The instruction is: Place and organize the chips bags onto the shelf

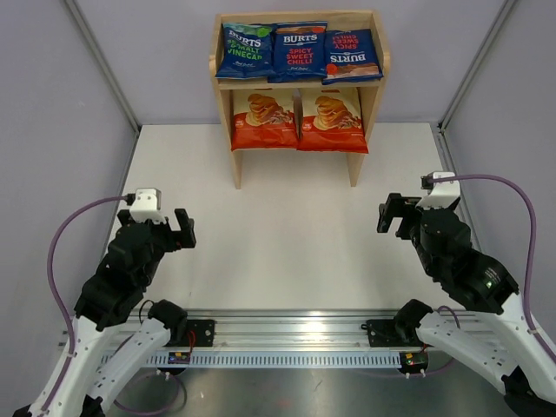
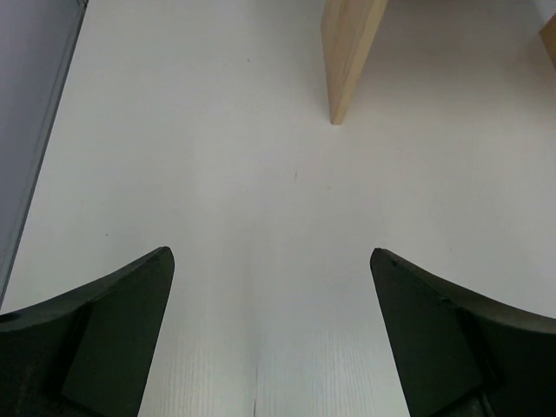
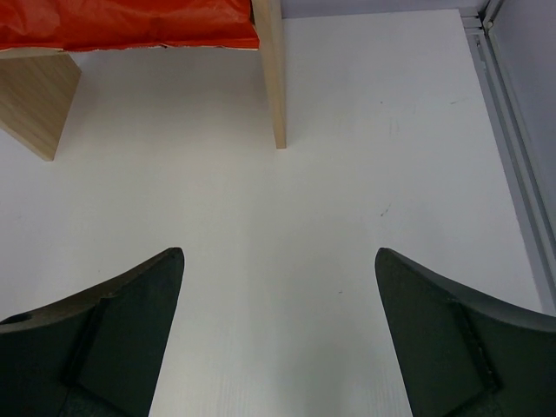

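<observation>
Five chips bags [image 1: 298, 52] fill shelf [image 1: 372, 104], long axes vertical.

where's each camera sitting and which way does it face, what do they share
Top external: above and behind the bases, looking down and forward across the table to the shelf holding five chips bags; left arm and right arm show.
Left wrist: on the left arm, facing over the table at a side panel; left jaws, open, fill the bottom corners.
Right wrist: on the right arm, facing the shelf's panels and a red-orange bag; right jaws, open, at bottom.
Shared: all see shelf and table.
</observation>
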Controlling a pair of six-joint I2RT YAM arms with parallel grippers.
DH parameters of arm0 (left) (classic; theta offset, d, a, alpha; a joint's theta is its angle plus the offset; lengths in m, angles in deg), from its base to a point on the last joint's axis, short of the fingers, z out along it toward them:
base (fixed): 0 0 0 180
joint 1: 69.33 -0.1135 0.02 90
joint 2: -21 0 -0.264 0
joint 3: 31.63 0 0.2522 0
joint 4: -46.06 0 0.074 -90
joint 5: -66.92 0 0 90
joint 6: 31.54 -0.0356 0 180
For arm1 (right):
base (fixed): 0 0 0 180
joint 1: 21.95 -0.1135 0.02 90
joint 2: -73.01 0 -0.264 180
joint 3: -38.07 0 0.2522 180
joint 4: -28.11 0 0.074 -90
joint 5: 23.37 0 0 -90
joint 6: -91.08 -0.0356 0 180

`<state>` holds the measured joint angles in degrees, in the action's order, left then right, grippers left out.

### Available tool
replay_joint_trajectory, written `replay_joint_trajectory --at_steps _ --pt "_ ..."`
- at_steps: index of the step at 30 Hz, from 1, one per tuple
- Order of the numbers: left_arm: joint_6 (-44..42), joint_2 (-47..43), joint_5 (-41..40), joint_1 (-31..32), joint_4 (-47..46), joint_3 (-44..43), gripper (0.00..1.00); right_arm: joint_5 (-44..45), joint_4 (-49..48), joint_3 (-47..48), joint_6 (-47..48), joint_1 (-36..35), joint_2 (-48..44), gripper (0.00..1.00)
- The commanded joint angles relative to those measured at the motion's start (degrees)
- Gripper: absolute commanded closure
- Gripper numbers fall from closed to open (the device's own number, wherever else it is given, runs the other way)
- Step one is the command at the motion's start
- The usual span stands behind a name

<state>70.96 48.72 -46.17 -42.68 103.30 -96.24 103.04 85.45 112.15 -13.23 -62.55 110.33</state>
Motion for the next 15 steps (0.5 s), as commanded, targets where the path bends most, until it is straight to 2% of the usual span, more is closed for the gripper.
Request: replay_joint_trajectory --at_steps 1,6,9,15 --pt "-2.8 -3.5 3.2 -0.1 -3.6 3.4 0.01 0.9 1.3 -1.9 1.3 0.2 -1.6 0.01" --pt "-4.3 -10.2 5.8 0.0 -7.1 8.4 0.01 0.1 2.0 -4.4 0.7 0.2 -5.1 0.01" --pt "-4.0 -12.2 2.1 0.0 -7.5 9.3 0.01 -1.1 2.4 -5.4 0.4 0.3 -6.6 0.01" --pt "-3.2 -10.0 1.6 0.0 -6.0 9.1 0.01 -1.1 3.2 -6.6 -0.3 0.2 -8.6 0.01"
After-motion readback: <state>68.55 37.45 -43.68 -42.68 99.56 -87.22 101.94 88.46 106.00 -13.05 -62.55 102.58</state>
